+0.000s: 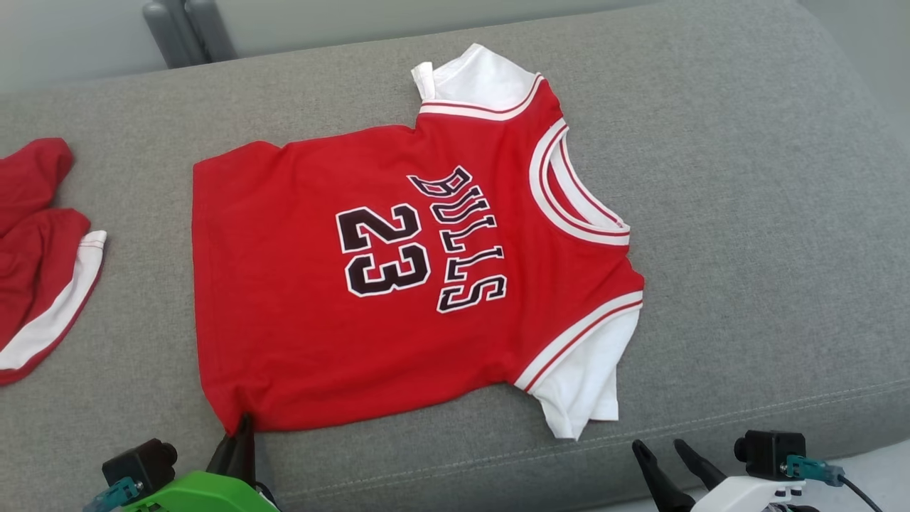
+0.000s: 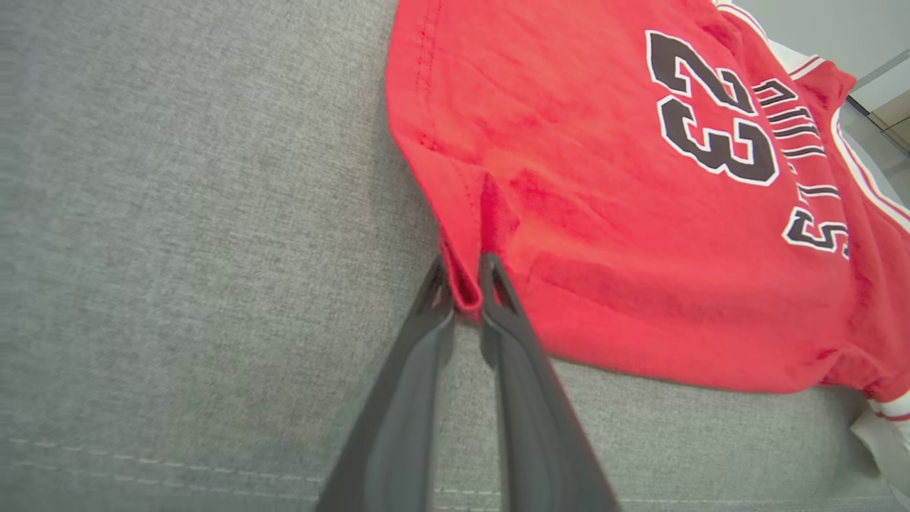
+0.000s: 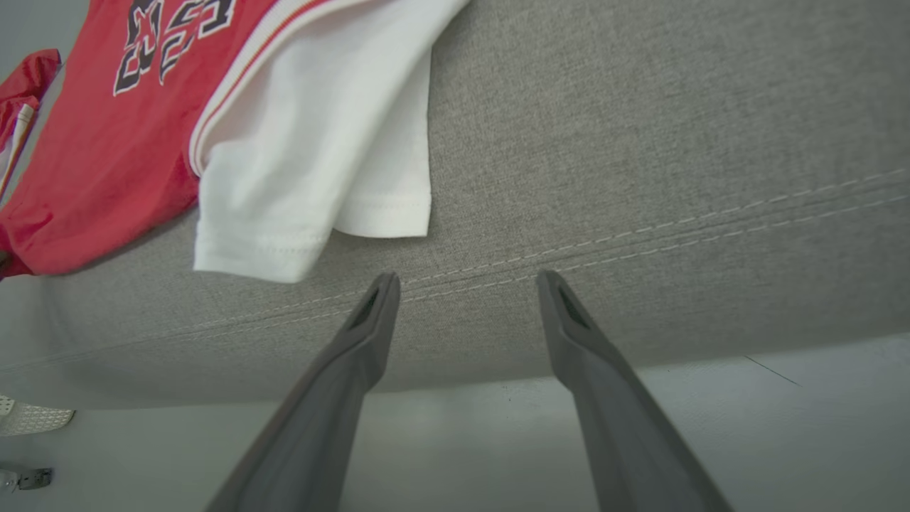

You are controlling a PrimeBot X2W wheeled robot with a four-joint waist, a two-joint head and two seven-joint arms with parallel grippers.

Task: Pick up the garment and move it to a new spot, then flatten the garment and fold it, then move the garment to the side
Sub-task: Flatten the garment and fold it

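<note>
- Left gripper (image 2: 463,283): jaws almost closed, pinching a raised fold at the hem corner of the red Bulls 23 jersey (image 1: 398,284); the fabric touches both jaws
- The jersey lies spread flat, print up, on the grey sofa cushion (image 1: 746,213), reaching ahead and to the right of the left jaws, collar at the end farthest from them
- Right gripper (image 3: 467,284): jaws wide apart, holding nothing, over the cushion's stitched front edge
- The jersey's near white sleeve (image 3: 306,163) lies just ahead and left of the right jaws, not touching them
- A second red garment (image 1: 35,249) with white trim lies well apart, left of the left jaws, on the same cushion
</note>
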